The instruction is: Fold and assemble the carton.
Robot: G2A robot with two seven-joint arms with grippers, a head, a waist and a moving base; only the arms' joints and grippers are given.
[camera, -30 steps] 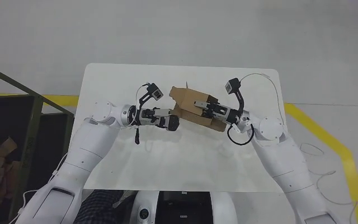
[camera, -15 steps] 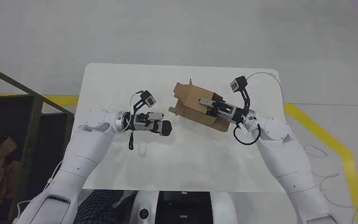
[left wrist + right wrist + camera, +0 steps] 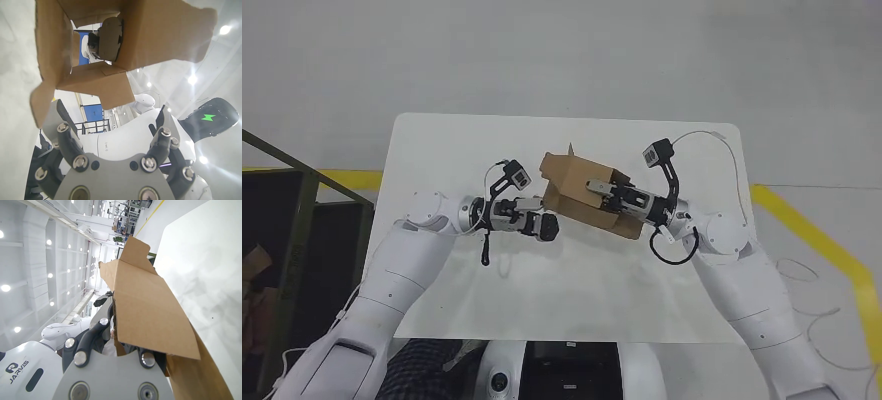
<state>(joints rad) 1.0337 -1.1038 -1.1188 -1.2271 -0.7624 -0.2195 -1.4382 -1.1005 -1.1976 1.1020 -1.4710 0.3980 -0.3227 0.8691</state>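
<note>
Cardboard carton (image 3: pixel 567 182), clamped by right gripper (image 3: pixel 600 188), presents its open, flapped end to wide-open left gripper (image 3: pixel 548 228) just beside it.

Matt brown cardboard carton (image 3: pixel 582 195), cut edges rough. White table (image 3: pixel 642 290) top smooth, matt. Grey metal plate, shiny screws, matt black links on left gripper (image 3: pixel 110 108).
</note>
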